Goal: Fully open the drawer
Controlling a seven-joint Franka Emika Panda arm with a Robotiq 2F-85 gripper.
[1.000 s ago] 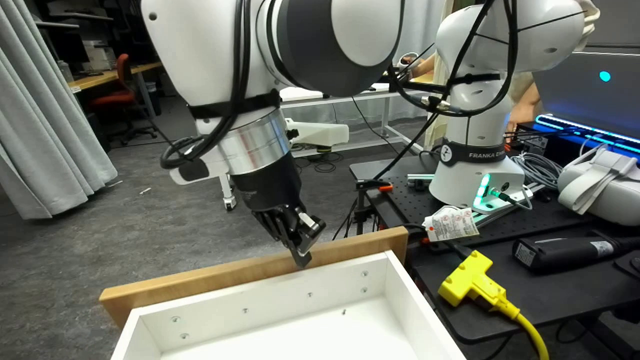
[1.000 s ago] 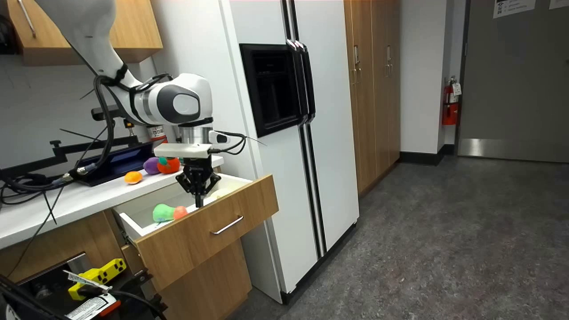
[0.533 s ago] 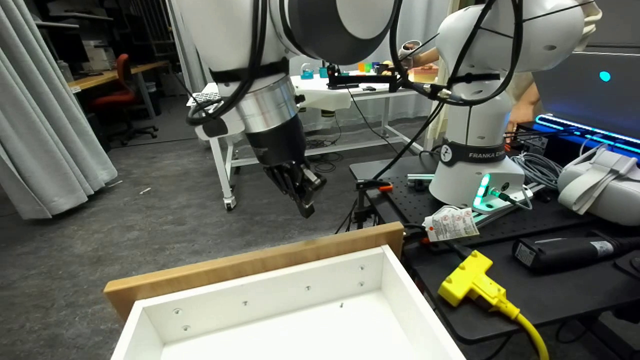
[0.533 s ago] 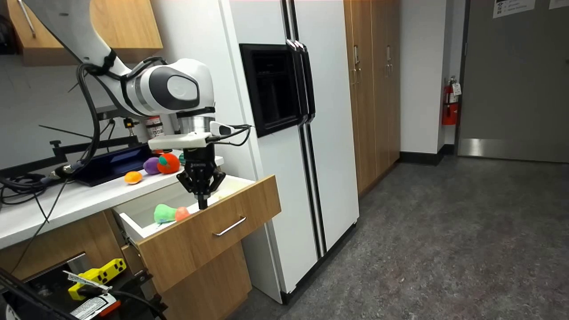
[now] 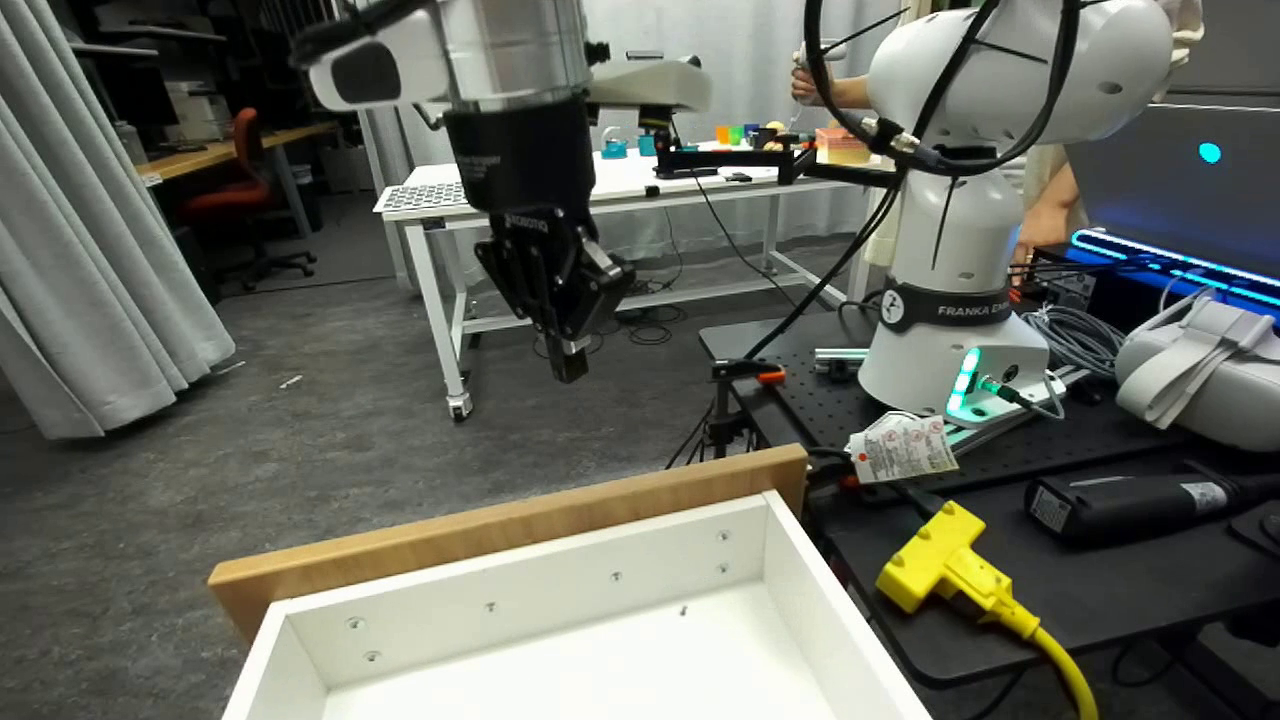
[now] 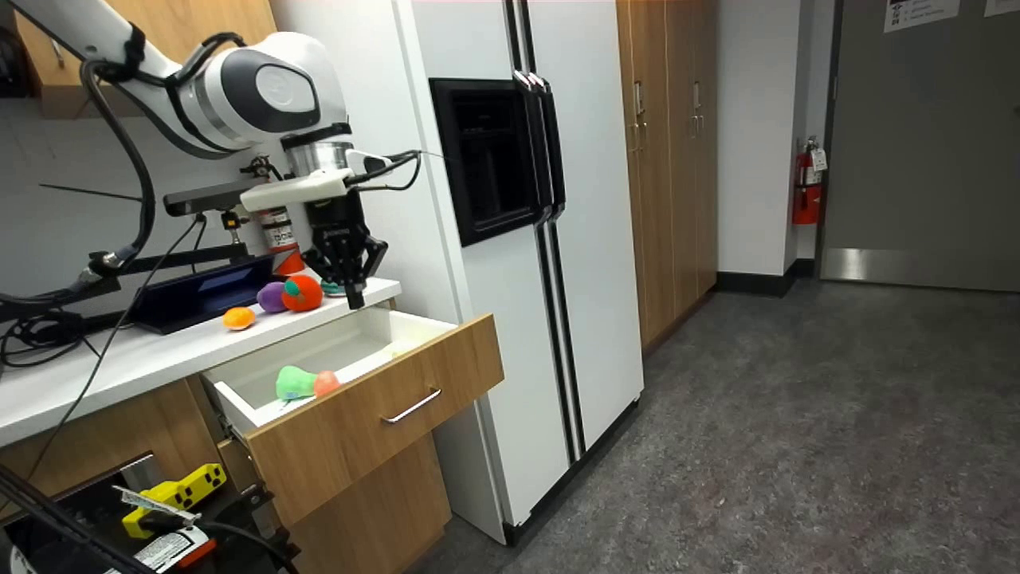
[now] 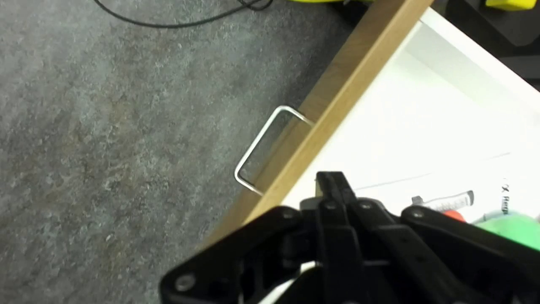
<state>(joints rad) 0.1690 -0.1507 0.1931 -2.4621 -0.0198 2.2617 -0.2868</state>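
Drawer (image 5: 552, 600) cut off below in exterior view; in wrist view, partly hidden by fingers (image 7: 326, 183); green object (image 7: 517, 230) cut off.

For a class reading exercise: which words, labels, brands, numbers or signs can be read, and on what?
"FRANKA EM", cut short, on the arm's black base band
"ROBOTIQ", on the hand
Too small or blurred: white cable tag, door papers, canister label, extinguisher tag, black device's label, print inside the drawer.
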